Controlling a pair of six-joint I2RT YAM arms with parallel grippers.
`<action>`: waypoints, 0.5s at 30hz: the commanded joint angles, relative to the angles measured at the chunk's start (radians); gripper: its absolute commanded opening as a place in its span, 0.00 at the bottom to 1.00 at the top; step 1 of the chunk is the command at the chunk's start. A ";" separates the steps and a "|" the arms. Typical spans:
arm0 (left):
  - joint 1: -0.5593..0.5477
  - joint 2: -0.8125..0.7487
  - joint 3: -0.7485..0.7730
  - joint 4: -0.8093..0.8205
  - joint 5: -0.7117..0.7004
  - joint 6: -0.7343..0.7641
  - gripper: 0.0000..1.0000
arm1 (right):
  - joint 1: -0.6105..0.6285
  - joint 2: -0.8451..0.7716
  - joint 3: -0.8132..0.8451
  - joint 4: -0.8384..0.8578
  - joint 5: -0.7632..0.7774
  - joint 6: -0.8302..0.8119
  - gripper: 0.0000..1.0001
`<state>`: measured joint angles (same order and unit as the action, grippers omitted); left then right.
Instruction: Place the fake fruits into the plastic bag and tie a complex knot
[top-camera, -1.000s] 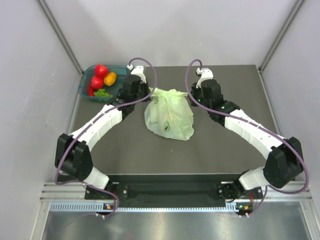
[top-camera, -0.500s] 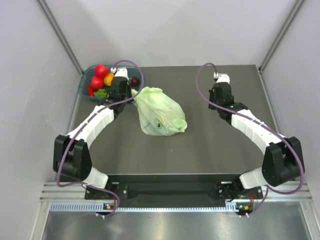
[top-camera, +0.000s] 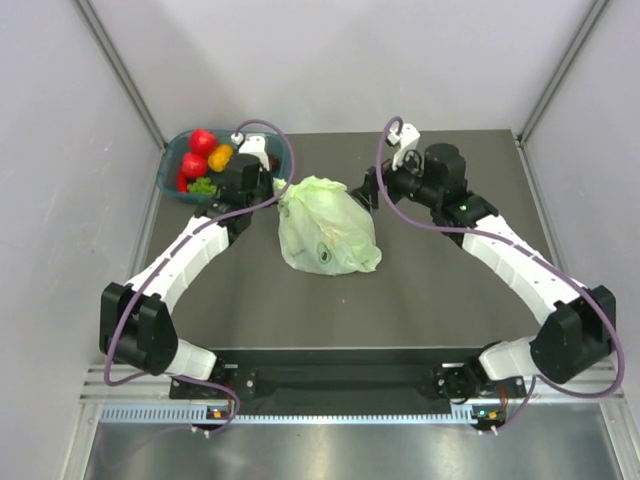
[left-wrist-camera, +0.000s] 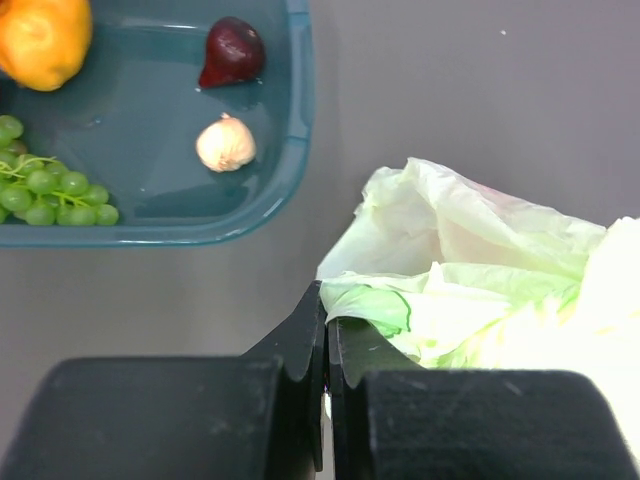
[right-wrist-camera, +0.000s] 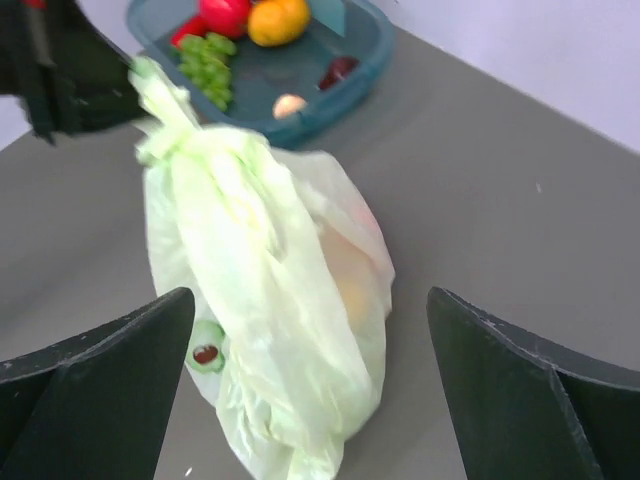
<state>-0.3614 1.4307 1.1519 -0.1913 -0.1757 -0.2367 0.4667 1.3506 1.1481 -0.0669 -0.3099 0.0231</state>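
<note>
Thin crinkly pale-green plastic bag slumped mid dark tabletop, beside teal plastic basket holding glossy fake fruits. Left pincer clamped on bag's bunched top, guessing anchor for tying. Right pincer wide open, empty, facing bag.

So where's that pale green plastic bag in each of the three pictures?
Top external: plastic bag mid-table, between the arms.
Left wrist: lower right, its edge pinched in the left tool.
Right wrist: centre-left, filling much of the picture.
Shared landmark: teal basket, beside the bag in every view.
</note>
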 joint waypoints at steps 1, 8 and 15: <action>-0.013 -0.036 0.046 -0.005 0.010 0.000 0.00 | 0.035 0.065 0.123 -0.003 -0.114 -0.066 1.00; -0.033 -0.035 0.077 -0.033 0.008 0.010 0.00 | 0.144 0.203 0.318 -0.164 0.017 -0.179 0.82; -0.047 -0.029 0.094 -0.040 0.001 0.017 0.00 | 0.187 0.289 0.410 -0.246 0.084 -0.233 0.61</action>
<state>-0.4007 1.4307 1.2015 -0.2394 -0.1722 -0.2329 0.6308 1.6211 1.4902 -0.2607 -0.2718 -0.1596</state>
